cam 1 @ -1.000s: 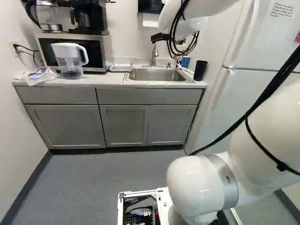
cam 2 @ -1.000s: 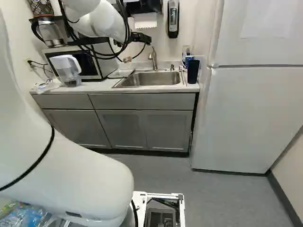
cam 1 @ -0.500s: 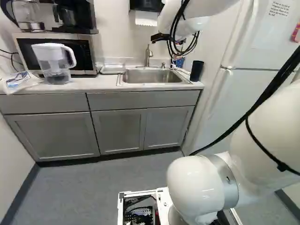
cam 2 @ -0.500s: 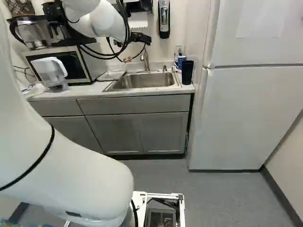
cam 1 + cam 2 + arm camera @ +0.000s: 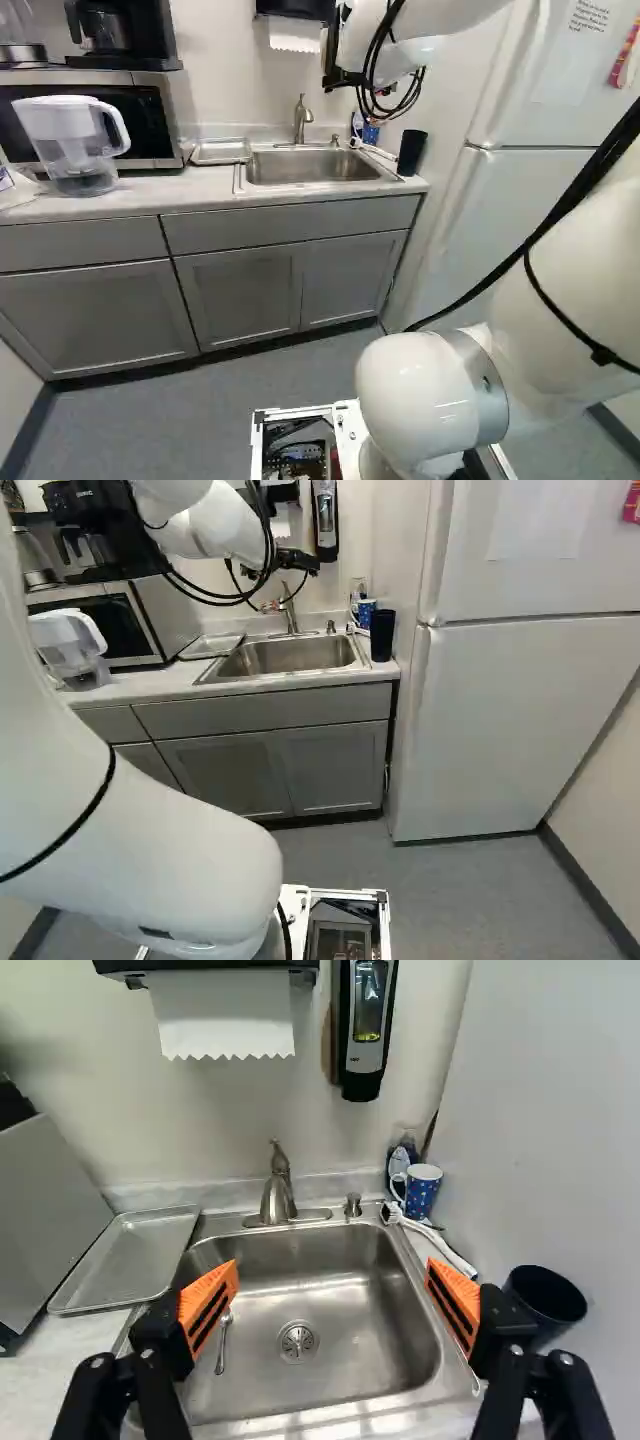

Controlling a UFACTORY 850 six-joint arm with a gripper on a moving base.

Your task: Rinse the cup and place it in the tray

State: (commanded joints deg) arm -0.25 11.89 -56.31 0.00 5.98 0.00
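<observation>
Facing the rectangular stainless-steel sink (image 5: 345, 1370), the black two-fingered gripper (image 5: 297, 562) is held wide open, and nothing is gripped by it. In the wrist view its orange pads (image 5: 212, 1300) are seen well apart, with the round metal drain (image 5: 297, 1342) framed between them. A slim metal utensil (image 5: 224, 1343) can be made out in the basin, near one finger. Two cups are seen, and which of them is meant cannot be told. The blue patterned cup with a white inside (image 5: 422, 1194) is set upright by the sink's back corner, on the side of the tall white refrigerator (image 5: 520, 720); beside it a white-handled brush (image 5: 436, 1236) is laid. The tall black tumbler (image 5: 382, 635) is set upright nearer the counter's front. On the sink's other side, the shallow silver rectangular tray (image 5: 130, 1257) is laid on the pale counter (image 5: 150, 688), between the sink and the silver-and-black microwave (image 5: 95, 78). In front of the microwave, a clear plastic pitcher with a white lid (image 5: 80, 145) is placed.
</observation>
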